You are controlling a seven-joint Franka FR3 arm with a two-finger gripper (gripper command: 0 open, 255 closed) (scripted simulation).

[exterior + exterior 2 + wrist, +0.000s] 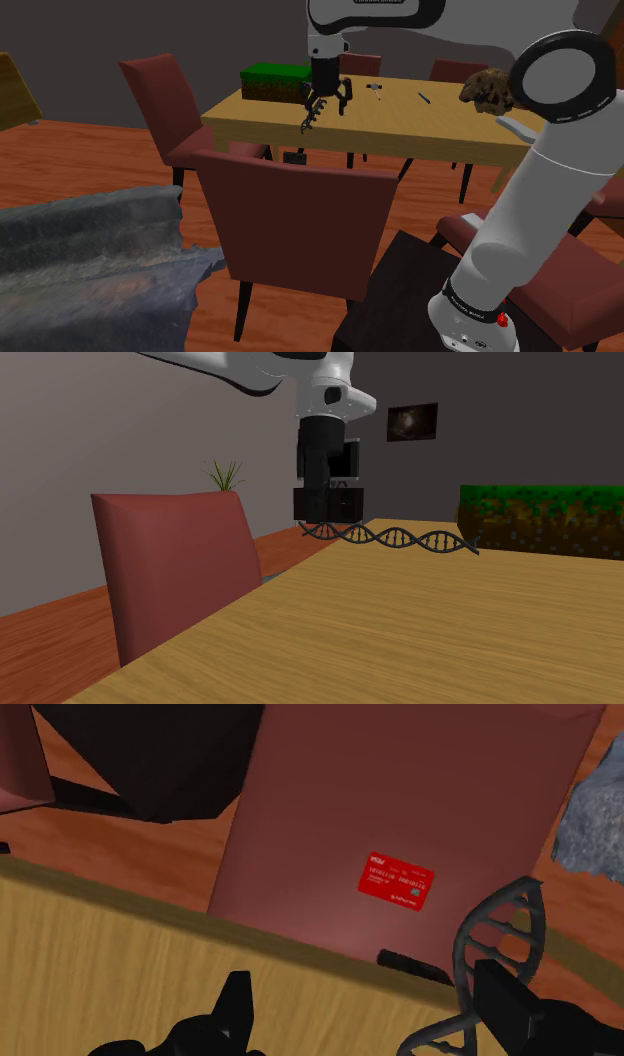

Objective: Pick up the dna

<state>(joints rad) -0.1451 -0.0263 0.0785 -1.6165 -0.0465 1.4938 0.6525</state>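
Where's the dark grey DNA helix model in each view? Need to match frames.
Shoulder view: dark grey DNA helix at the wooden table's near edge, below the black gripper.
Second exterior view: centre, stretching right from the gripper.
Wrist view: helix beside one gripper finger.
Shared landmark: the wooden table.

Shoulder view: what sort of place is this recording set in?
Most likely a home dining room: a wooden table ringed by dark red chairs, a reddish wood floor, and, in the second exterior view, a framed picture on the wall.
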